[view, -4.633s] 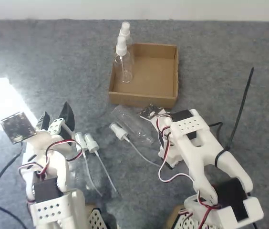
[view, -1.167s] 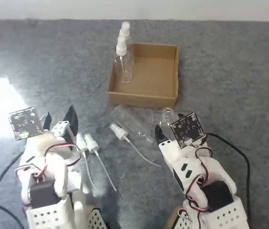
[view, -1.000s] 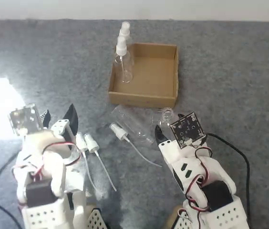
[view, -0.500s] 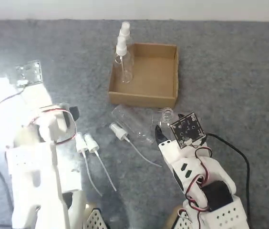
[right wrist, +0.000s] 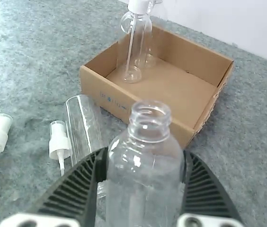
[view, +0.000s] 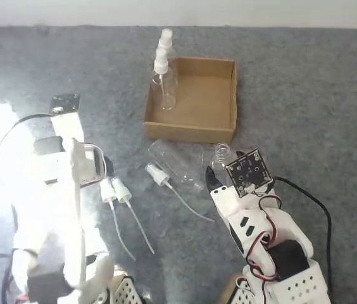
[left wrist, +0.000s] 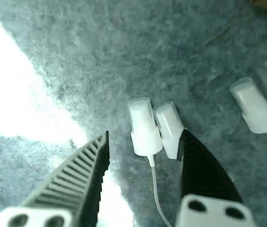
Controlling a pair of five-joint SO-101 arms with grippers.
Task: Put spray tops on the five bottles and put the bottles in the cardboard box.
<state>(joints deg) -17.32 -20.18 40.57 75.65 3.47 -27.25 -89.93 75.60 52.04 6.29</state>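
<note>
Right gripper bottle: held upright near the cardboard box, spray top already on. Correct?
No: the bottle in the right gripper is upright near the cardboard box, but uncapped, its neck open. The right wrist view shows it.

We see a glaring, washed-out patch of sunlight (left wrist: 15, 90) on the carpet (left wrist: 100, 42) just outside the jaws of the left gripper (left wrist: 144, 134). Elsewhere the daylight is soft, with faint glints on the bottle (right wrist: 147, 125) between the jaws of the right gripper (right wrist: 145, 158).
</note>
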